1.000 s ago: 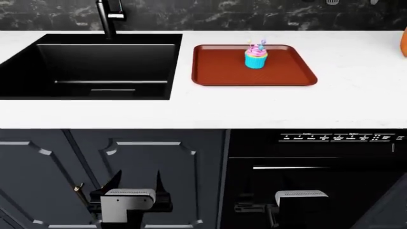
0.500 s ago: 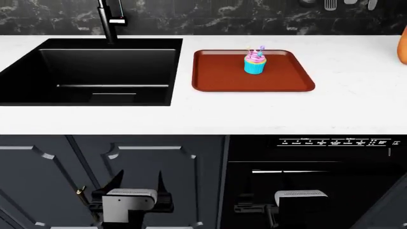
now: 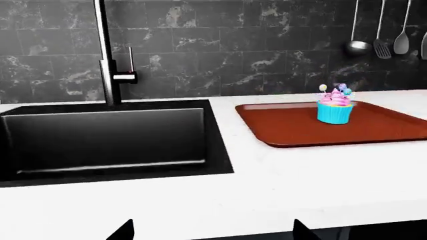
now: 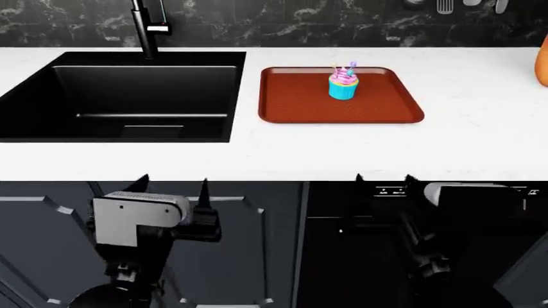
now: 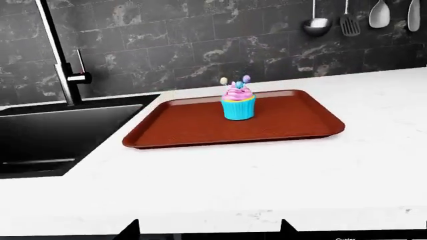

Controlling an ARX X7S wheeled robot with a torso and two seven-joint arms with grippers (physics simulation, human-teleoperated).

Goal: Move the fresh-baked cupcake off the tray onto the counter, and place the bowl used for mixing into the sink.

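The cupcake [image 4: 343, 85] [image 3: 335, 107] [image 5: 238, 104], blue wrapper and pink frosting, stands upright around the middle of the red-brown tray [image 4: 299, 102] [image 3: 300, 127] [image 5: 193, 127] on the white counter [image 4: 256, 157]. Left of the tray lies the black sink [image 4: 128, 96] [image 3: 107, 140] [image 5: 40, 140] with its tall faucet [image 4: 145, 25]. The bowl is out of view. My left gripper [image 4: 173, 183] [image 3: 212, 230] hangs open just below the counter's front edge, before the sink. Likewise open and holding nothing, my right gripper [image 4: 384, 178] [image 5: 210, 230] is at the same height, in front of the tray.
An orange object [image 4: 543, 67] pokes in at the counter's far right edge. Ladle and spatulas [image 5: 320, 22] hang on the dark tiled back wall. Dark panelled cabinets [image 4: 256, 244] and an appliance front sit under the counter, behind both arms.
Both arms have risen from low before the cabinets to just under the counter's front edge. Cupcake and tray have not moved.
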